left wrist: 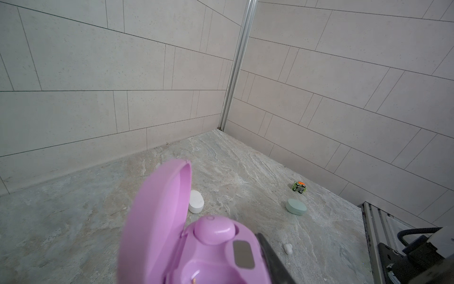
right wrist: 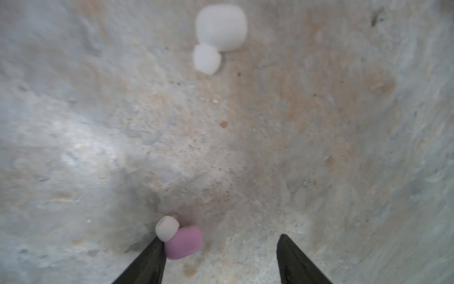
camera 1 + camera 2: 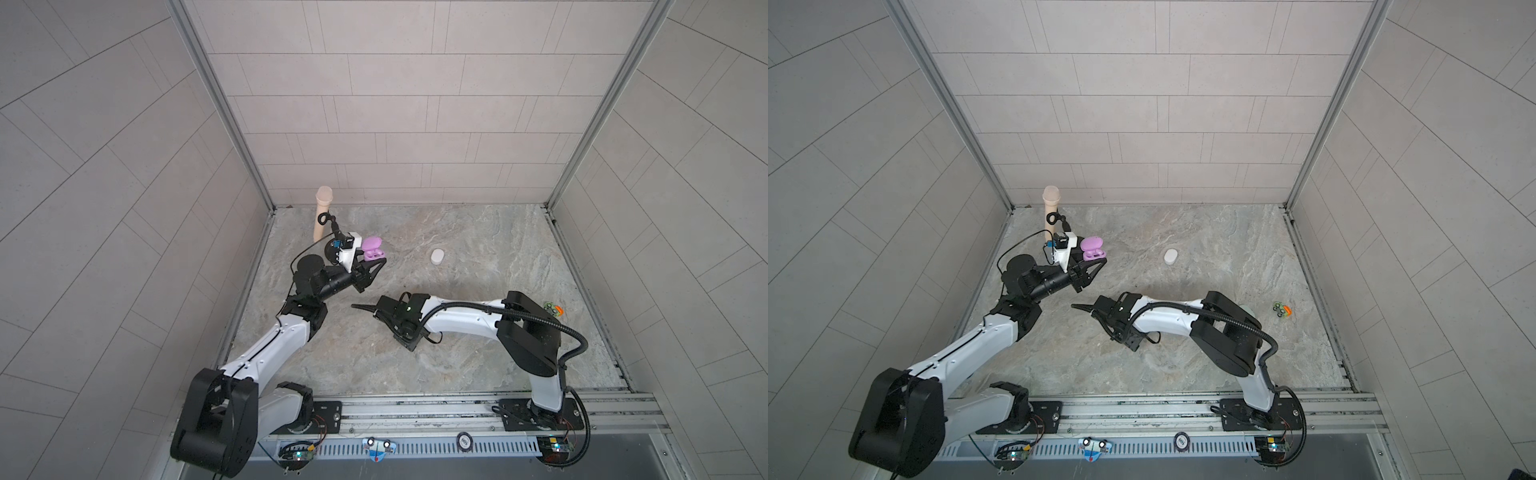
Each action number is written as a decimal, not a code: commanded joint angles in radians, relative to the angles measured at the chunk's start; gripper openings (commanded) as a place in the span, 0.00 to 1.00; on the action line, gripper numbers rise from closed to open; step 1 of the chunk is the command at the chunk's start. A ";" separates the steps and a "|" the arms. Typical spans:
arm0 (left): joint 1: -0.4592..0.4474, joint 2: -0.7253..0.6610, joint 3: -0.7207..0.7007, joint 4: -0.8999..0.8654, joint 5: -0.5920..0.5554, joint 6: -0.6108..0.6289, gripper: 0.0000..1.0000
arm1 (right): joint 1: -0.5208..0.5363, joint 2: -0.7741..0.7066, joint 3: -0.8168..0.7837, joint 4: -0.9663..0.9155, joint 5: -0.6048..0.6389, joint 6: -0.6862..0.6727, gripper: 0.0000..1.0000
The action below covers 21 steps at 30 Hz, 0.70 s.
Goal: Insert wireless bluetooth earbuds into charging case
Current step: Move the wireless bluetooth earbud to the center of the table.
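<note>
Cases counted: three. One lilac case (image 3: 371,248), lid open; one white case (image 3: 437,256), lid shut; one mint green case (image 1: 296,206), lid shut, seen in the left wrist view only.
Earbuds counted: three visible. One lilac earbud (image 1: 215,227) seated in the lilac case; one lilac earbud on the bench (image 2: 183,242); one white earbud (image 2: 216,32) lying loose on the bench.
Other items: one beige cylinder (image 3: 322,212) upright near the back left corner; one small green and orange toy car (image 3: 1282,309) near the right wall.
Left gripper (image 3: 380,262): closed on the lilac case, holding it above the bench (image 3: 478,232).
Right gripper (image 2: 218,260): jaws apart, low over the bench; the loose lilac earbud lies between the fingers, touching one finger (image 2: 149,258), clear of the other.
Edges: tiled walls close the bench at left, back and right; a metal rail runs along the near side.
Open room: the centre and back right of the bench are bare; the white case sits well apart from both grippers. The mint green case and toy car lie near the right wall.
</note>
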 commanded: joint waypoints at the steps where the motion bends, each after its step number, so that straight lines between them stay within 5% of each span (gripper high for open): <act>1: 0.005 -0.001 0.032 0.045 0.020 -0.005 0.17 | -0.032 -0.045 -0.037 -0.042 0.064 0.025 0.73; 8: 0.004 0.004 0.033 0.048 0.027 -0.010 0.17 | -0.083 -0.088 -0.060 -0.034 0.057 0.043 0.74; 21: 0.006 0.002 0.032 0.056 0.033 -0.016 0.17 | -0.080 -0.199 -0.106 0.052 -0.175 0.105 0.74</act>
